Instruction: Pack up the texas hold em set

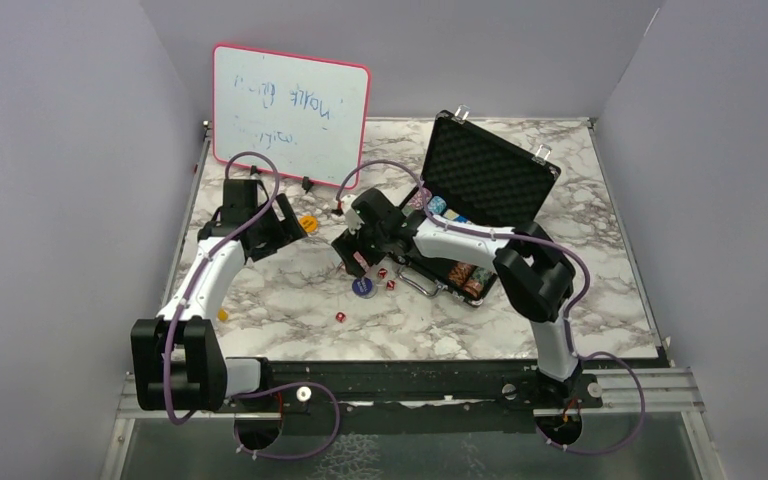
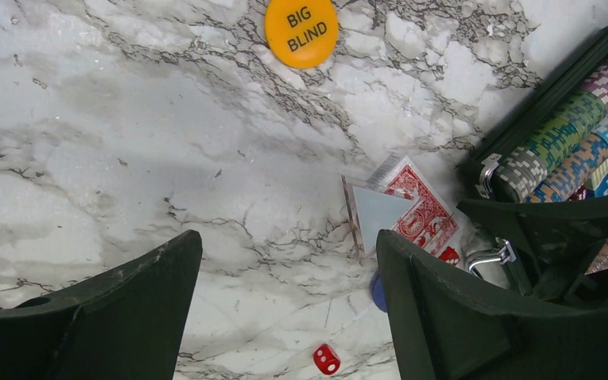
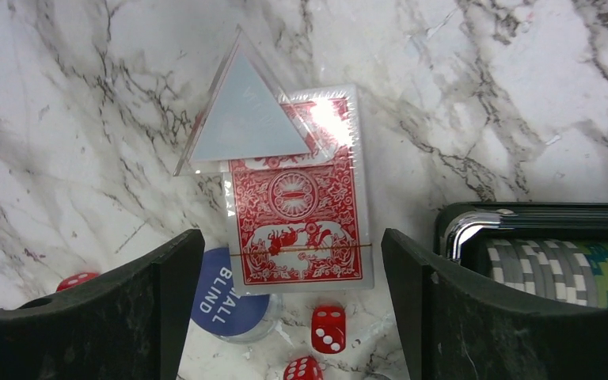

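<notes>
The black case (image 1: 490,170) stands open at the back right, its foam lid upright. Striped chip stacks (image 2: 570,142) lie in its base (image 3: 475,222). On the marble left of the case lies a wrapped deck of red-backed cards (image 3: 297,210) with a clear triangular piece (image 3: 249,119) on its top end. My right gripper (image 3: 285,245) hangs open over the deck's lower end, holding nothing. Beside the deck are the blue small-blind button (image 3: 222,293) and red dice (image 3: 328,327). My left gripper (image 2: 285,241) is open above bare marble, below the orange big-blind button (image 2: 301,30).
A pink-framed whiteboard (image 1: 290,112) leans on the back wall at the left. One die (image 1: 340,317) lies alone nearer the front, and a small yellow piece (image 1: 223,314) sits by the left arm. Grey walls close in the table on three sides.
</notes>
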### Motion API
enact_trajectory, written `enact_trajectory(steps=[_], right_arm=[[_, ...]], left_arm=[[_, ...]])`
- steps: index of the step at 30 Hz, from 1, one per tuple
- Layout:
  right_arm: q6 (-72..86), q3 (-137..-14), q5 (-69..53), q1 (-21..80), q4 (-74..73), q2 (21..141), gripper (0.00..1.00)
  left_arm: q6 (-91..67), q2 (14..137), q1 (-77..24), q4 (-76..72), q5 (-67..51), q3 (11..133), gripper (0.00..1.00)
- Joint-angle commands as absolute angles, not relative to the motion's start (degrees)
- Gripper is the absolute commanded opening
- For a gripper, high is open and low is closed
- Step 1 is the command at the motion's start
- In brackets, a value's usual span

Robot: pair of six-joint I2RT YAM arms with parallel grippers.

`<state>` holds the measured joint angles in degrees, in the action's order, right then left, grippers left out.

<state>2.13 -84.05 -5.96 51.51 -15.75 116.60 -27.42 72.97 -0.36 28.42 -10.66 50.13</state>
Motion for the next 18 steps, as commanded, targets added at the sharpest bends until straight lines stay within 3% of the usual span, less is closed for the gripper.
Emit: enact_trajectory(steps=[1, 8, 13, 18], right_arm=[[-1.9, -86.0, -10.5, 51.9, -19.1, 118.8, 0.86], [-2.6, -87.7, -8.2, 52.0, -20.3, 121.2, 0.79], [-3.2, -90.2, -8.2, 52.0, -23.2, 121.0, 0.52], [-3.3, -92.3, -9.4, 52.0, -28.9, 119.2, 0.44]], left_arm=[[-27.5, 74.0, 0.1, 27.1, -12.4, 52.9, 0.83], [-27.4, 74.7, 0.1, 26.8, -13.2, 53.9, 0.81], [-26.6, 73.7, 0.1, 27.0, -13.4, 53.9, 0.80], [-26.4, 72.7, 0.0, 26.9, -13.5, 53.0, 0.80]])
